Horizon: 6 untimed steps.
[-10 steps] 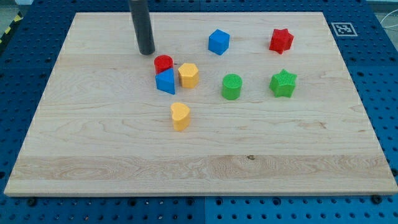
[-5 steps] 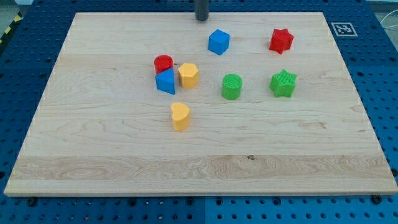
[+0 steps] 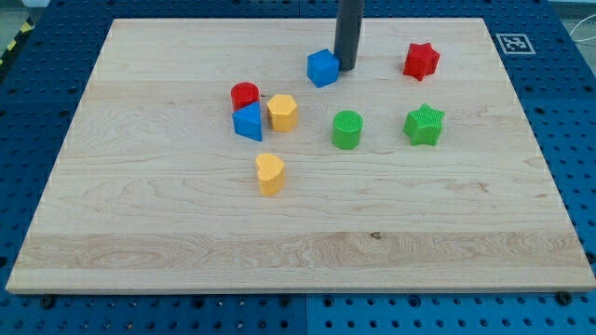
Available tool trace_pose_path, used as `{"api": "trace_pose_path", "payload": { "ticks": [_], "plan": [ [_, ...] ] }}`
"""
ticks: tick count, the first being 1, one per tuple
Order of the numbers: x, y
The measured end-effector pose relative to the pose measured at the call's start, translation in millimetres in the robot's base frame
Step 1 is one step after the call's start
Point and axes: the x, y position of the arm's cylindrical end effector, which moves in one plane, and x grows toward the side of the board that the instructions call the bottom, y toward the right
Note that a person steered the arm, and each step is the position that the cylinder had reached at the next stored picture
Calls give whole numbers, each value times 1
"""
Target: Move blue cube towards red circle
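Your rig has no claw, just rod, so nothing to report on jaws. My tip [image 3: 347, 68] sits right against blue cube [image 3: 323, 68], on its right side in view. Blue cube near view's top, middle of wooden board [image 3: 140, 233]. Red circle [image 3: 245, 94] well to its lower left, touching second blue block [image 3: 248, 122], yellow block [image 3: 282, 112] just beside. Another yellow block [image 3: 270, 173] below. Green cylinder [image 3: 347, 129], green star [image 3: 425, 125], red star [image 3: 421, 60] on right.

Rod upright, my tip [image 3: 346, 68] on board.
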Motion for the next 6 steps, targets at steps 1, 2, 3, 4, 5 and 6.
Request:
{"api": "trace_pose_path", "payload": {
  "ticks": [1,2,3,4,5,6],
  "plan": [
    [19,-19],
    [19,-25],
    [10,-26],
    [-5,-26],
    [-8,-34],
    [4,-54]
  ]
}}
